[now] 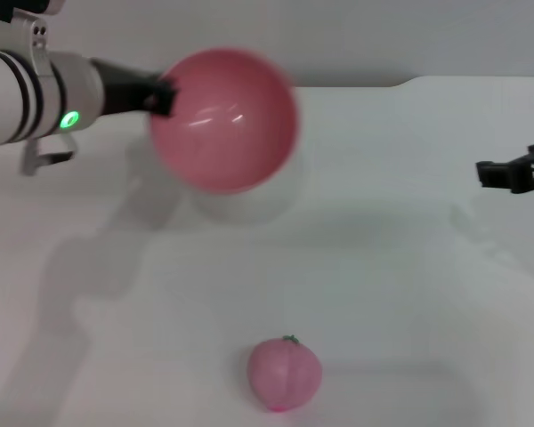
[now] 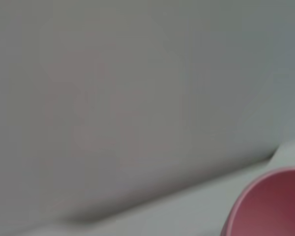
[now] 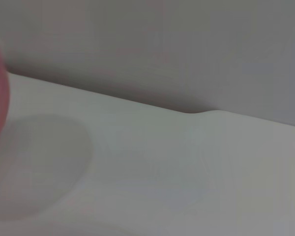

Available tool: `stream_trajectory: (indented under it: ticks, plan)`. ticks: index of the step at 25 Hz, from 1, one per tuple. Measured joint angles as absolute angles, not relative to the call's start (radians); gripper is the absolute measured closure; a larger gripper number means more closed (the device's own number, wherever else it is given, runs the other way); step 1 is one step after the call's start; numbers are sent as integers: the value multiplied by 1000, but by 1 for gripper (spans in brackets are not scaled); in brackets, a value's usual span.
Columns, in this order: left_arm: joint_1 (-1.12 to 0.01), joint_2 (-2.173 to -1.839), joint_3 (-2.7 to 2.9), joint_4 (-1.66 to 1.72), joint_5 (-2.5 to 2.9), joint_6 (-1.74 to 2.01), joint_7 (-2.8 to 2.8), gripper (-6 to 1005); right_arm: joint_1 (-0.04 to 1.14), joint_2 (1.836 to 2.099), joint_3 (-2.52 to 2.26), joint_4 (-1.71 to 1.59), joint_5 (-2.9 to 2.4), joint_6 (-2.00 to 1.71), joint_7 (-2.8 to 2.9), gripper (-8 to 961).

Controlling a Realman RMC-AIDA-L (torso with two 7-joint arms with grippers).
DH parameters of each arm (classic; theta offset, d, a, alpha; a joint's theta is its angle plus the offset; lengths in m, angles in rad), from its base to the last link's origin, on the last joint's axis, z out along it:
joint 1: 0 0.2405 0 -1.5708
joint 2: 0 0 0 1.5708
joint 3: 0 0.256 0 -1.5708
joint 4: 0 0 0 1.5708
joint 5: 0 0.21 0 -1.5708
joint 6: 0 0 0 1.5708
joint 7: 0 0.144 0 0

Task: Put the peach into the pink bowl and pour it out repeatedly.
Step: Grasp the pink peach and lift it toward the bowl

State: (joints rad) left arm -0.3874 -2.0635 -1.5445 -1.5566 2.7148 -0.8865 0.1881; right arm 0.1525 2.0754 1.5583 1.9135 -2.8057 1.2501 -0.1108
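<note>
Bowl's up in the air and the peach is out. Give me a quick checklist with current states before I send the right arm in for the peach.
1. Pink bowl held by left pincer at its rim: ok, lifted off the table and tipped, opening toward the camera.
2. Bowl empty: ok, nothing shows inside.
3. Peach on the table, near front edge: ok, lying free.
4. Right pincer empty: ok, nothing between its fingers.
5. Right pincer near the peach: not ok, far off at the right side.
6. Bowl set down to take the peach: not ok.
</note>
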Motion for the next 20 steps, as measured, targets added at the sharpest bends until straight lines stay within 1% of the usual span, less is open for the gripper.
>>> stream_trajectory:
  ticks: [3,14,20]
  plan:
    - [-428,-2062,-1568,-1572,2899,-1087,69,955,202,2074,1530,1887,-2805,1263,-110,277]
    - [-385,-2060,-1695,-1675,2896,-1131,56,955,288,2077,1422,1826,-2682,1262,-77,277]
    - [-378,-2060,-1689,-1687,2894,-1135,60,955,328,2079,1274,1744,-2615,1206,-15,278]
